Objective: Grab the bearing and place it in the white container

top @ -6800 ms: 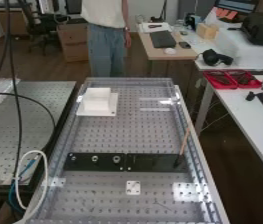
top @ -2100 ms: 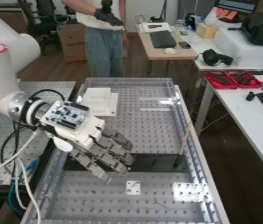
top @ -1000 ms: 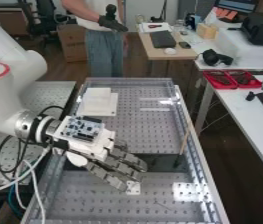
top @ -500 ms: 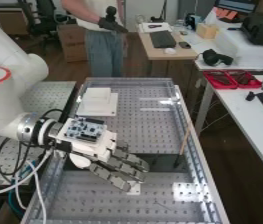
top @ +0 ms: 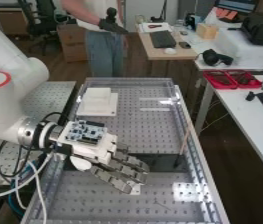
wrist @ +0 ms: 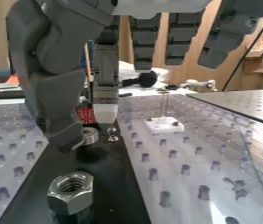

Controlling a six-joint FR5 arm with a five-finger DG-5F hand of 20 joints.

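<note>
- Step in hand, as judged: closing on the bearing (wrist: 90,135). Best done by bringing thumb and facing finger evenly onto its outer rim, low down, then lifting straight up.
- Caution: an uneven squeeze may tip or roll the smooth ring; the large nut (wrist: 73,199), near it on the black strip (wrist: 118,195), wants avoiding.
- Bearing, one: on the strip, right by the thumb's tip and partly behind it, with a finger's pale tip close above. Whether either touches it cannot be told.
- Hand (top: 96,151), one: over the strip, fingers long and loosely spread, no firm pinch.
- White container (top: 98,95), one: towards the bench's far end, well apart from the hand.
</note>
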